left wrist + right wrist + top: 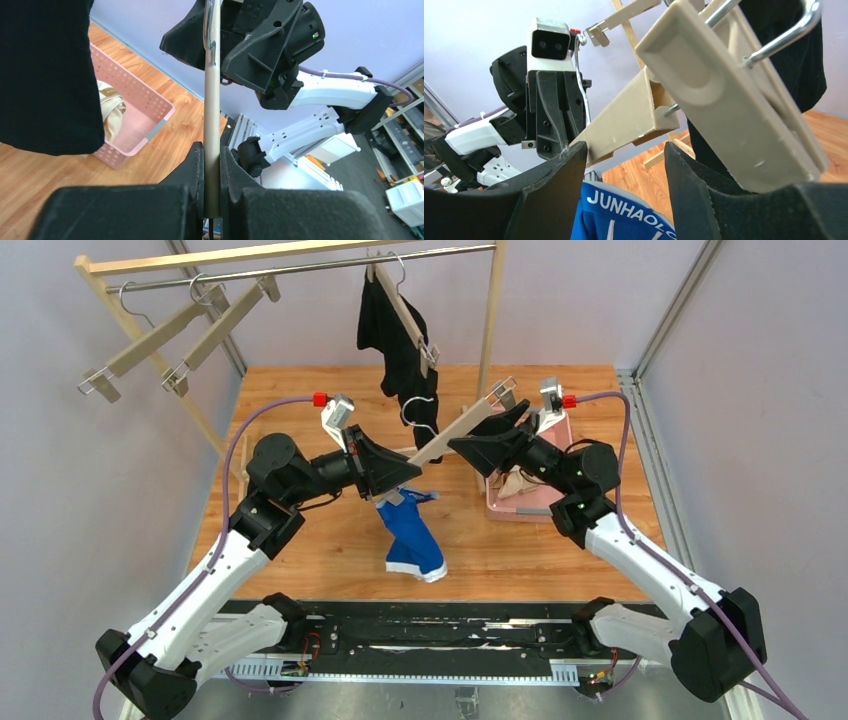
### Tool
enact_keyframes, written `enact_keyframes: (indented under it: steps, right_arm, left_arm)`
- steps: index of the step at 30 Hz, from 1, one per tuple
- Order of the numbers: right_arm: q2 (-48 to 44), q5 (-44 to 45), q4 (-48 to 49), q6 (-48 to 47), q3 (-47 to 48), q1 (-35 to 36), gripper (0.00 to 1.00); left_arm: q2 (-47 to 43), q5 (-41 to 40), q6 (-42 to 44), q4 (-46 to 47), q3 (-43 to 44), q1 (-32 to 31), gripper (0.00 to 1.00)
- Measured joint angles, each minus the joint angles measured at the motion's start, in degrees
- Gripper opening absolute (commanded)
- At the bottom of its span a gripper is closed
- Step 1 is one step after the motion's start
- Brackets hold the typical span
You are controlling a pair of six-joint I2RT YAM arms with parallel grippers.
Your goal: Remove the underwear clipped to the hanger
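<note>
The wooden clip hanger [470, 425] is held tilted between the two arms. My left gripper [412, 476] is shut on its lower end; the bar [212, 115] is pinched between my fingers [197, 165]. The blue underwear [412, 538] with white lettering hangs below that end and shows in the right wrist view [624, 217]. My right gripper [458, 447] is open beneath the hanger, with the empty upper clip [734, 110] just above its right finger [704, 200]. The black underwear [398, 345] hangs on a second hanger on the rail. The cream underwear [520, 483] lies in the pink basket [142, 107].
A wooden rack with a metal rail [300, 267] stands at the back, with two empty clip hangers [175, 335] at its left. The rack's right post [491, 315] is close behind the held hanger. The pink basket [500, 508] sits under my right arm.
</note>
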Motion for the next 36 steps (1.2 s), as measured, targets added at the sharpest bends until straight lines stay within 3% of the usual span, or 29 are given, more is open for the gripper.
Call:
enact_keyframes:
  steps: [5,12,19,23,27,32,34,36]
  right_arm:
    - [1.44,0.81,4.68,2.19,0.02,0.02,0.52]
    - [3.23,0.83,8.81,4.63,0.42,0.17,0.57]
    - [5.84,0.81,12.15,6.84,1.11,0.39,0.54]
    - [7.08,0.74,14.40,8.15,1.79,0.57,0.45]
    - [8.41,0.66,16.57,9.60,2.34,0.74,0.44]
    - [10.21,0.52,18.56,11.10,2.93,0.83,0.21]
    - [10.56,0.50,19.26,12.31,3.26,1.03,0.05]
    - [10.58,0.44,19.69,13.18,3.58,1.11,0.00]
  left_arm:
    - [-0.02,-0.04,-2.25,2.97,-1.03,0.00,0.00]
    - [0.13,-0.09,-4.24,5.88,-2.01,0.00,0.00]
    - [0.74,-0.42,-5.92,8.79,-2.93,0.00,0.00]
    - [1.07,-0.57,-6.29,9.90,-2.93,0.00,0.00]
    - [1.62,-1.01,-6.73,11.58,-3.43,-0.02,0.00]
    - [2.12,-2.08,-7.61,13.81,-4.79,-0.15,0.00]
    - [2.38,-2.64,-7.78,15.06,-5.16,-0.33,0.00]
    - [2.43,-2.82,-7.76,16.06,-5.44,-0.44,0.00]
